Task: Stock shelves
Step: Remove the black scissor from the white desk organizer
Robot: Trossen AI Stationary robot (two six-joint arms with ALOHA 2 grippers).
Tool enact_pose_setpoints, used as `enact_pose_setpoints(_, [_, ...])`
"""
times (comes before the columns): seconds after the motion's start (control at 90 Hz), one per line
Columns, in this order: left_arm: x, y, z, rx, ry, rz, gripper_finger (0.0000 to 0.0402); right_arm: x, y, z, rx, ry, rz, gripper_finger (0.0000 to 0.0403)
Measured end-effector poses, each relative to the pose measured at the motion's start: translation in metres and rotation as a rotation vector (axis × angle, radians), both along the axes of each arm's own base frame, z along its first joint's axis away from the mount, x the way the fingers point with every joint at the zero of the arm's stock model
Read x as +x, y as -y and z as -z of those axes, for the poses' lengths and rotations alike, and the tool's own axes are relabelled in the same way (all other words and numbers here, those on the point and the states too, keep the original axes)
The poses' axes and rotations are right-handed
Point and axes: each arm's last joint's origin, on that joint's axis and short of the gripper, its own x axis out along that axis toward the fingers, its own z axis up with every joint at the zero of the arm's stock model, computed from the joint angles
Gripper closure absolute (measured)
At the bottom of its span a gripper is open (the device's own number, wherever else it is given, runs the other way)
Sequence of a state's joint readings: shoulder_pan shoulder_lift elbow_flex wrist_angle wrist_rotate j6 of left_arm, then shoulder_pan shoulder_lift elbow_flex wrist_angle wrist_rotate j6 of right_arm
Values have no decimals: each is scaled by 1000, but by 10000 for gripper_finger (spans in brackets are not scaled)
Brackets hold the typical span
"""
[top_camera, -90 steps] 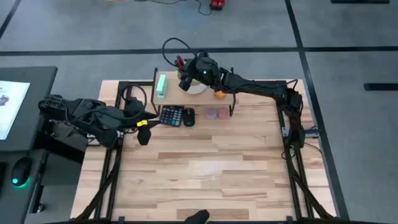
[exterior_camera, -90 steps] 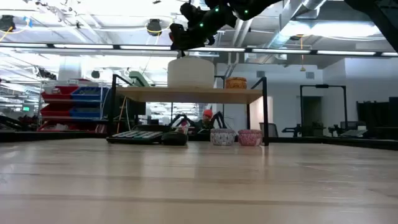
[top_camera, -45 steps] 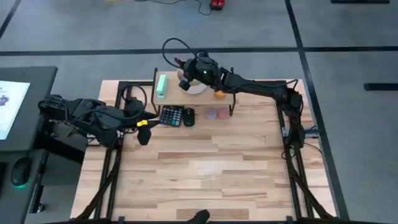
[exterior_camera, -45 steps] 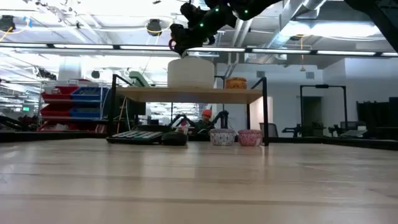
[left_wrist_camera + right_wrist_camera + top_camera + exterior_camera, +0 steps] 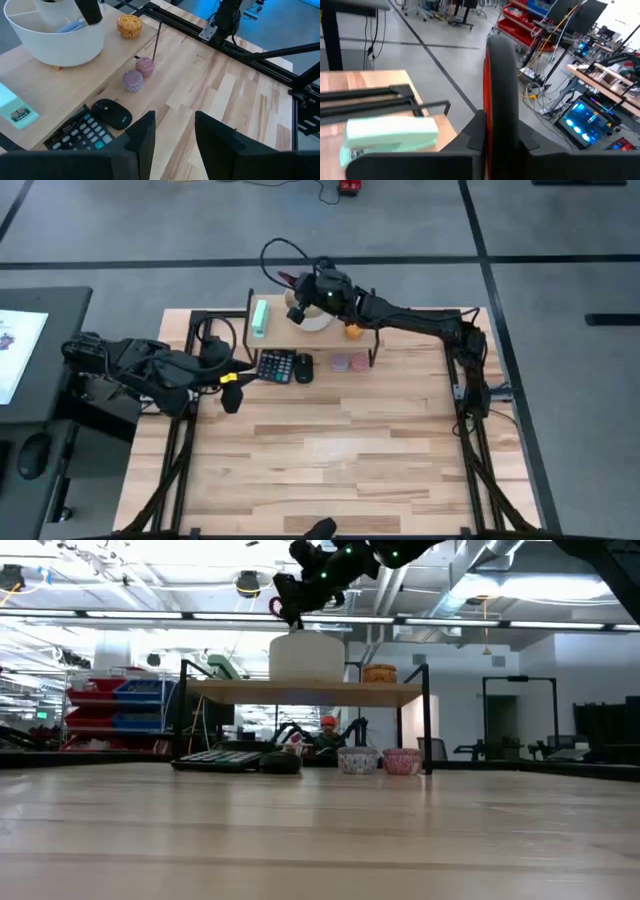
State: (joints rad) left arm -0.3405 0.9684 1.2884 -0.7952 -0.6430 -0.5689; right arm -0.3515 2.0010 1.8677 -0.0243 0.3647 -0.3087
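The shelf (image 5: 312,330) stands at the table's (image 5: 330,450) 12 o'clock edge, carrying a white bowl (image 5: 311,319), a green stapler (image 5: 260,318) and a small orange jar (image 5: 353,332). The right gripper (image 5: 296,283) hangs just above the bowl, toward its 11 o'clock rim, fingers clamped on a slim red-and-black object (image 5: 496,95) held upright. Beneath the shelf lie a calculator (image 5: 275,365), a black mouse (image 5: 303,368) and two pink cups (image 5: 349,363). The left gripper (image 5: 231,391) rests at the table's 9 o'clock side, close to the shelf, fingers (image 5: 141,142) apart and empty.

Two dark jointed arms, black cables looping, one yellow wrist marking.
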Motion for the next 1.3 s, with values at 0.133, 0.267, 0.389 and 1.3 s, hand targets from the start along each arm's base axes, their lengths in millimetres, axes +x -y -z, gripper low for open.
enact_pose_setpoints(0.133, [0, 0, 0, 0, 0, 0, 286, -1, -1, -17, -60, 10, -9, 379])
enact_pose_setpoints(0.267, [0, 0, 0, 1, 0, 0, 286, -2, -4, -37, -101, 47, -14, 376])
enact_pose_setpoints(0.389, [0, 0, 0, 0, 0, 0, 286, -4, -7, -57, -124, 98, -18, 377])
enact_pose_setpoints(1.3, [0, -1, 0, 10, 4, -24, 286, -117, -125, -145, 452, -158, -431, 381])
